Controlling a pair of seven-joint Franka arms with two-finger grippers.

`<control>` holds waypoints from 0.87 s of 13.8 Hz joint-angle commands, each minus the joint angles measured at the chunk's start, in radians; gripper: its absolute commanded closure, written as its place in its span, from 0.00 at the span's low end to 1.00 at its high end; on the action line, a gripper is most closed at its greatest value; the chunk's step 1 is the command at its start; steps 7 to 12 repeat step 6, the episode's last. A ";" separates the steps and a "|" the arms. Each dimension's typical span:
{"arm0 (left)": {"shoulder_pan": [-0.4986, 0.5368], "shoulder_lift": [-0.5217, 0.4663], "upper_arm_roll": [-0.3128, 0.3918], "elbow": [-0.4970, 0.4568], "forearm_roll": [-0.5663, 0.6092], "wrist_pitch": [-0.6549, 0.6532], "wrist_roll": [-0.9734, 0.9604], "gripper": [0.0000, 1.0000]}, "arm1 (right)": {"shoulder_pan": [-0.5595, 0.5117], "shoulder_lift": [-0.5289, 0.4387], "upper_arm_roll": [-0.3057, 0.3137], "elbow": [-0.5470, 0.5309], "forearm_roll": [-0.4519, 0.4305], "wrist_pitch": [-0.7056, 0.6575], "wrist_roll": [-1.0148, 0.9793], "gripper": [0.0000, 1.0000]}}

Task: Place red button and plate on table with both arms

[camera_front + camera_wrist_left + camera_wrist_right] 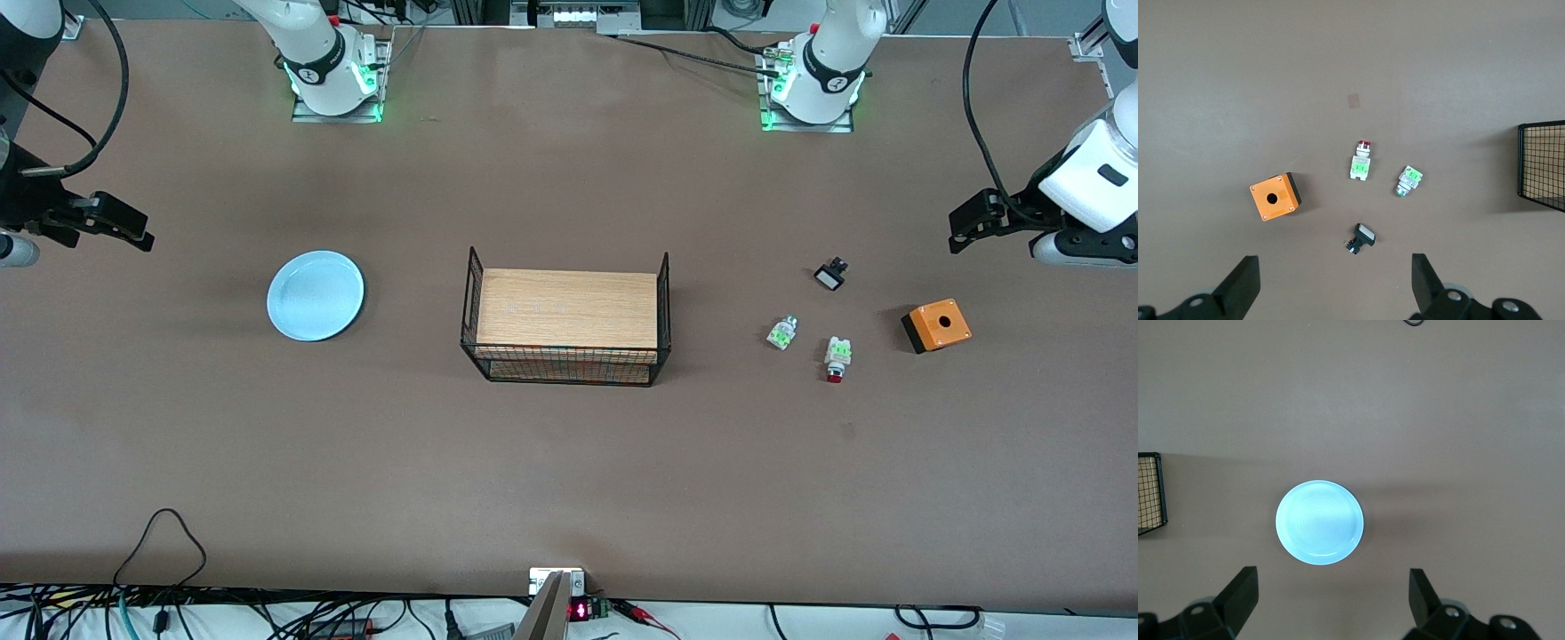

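The light-blue plate [316, 295] lies flat on the brown table [569, 462] toward the right arm's end; the right wrist view shows the plate [1319, 522] below the open, empty right gripper [1331, 583]. That right gripper [133, 227] hangs at the table's end, apart from the plate. The red button [837, 358] lies on its side toward the left arm's end, red cap toward the front camera. The left gripper [965, 227] hovers open and empty, off to the side of the red button [1361, 161]; in the left wrist view the left gripper [1335, 273] holds nothing.
A wood-floored black wire basket [565, 324] sits mid-table. Near the red button lie a green-and-clear part [782, 332], a small black-and-white part [830, 274] and an orange box with a hole [936, 325]. Cables run along the table edge nearest the front camera.
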 commanded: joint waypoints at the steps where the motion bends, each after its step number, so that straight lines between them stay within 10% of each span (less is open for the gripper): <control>1: 0.012 0.005 -0.012 0.015 0.004 -0.001 -0.001 0.00 | -0.002 -0.006 0.005 0.010 0.014 -0.011 -0.006 0.00; 12: 0.012 0.005 -0.012 0.015 0.003 -0.003 -0.001 0.00 | 0.001 -0.011 0.006 0.011 0.008 -0.027 -0.007 0.00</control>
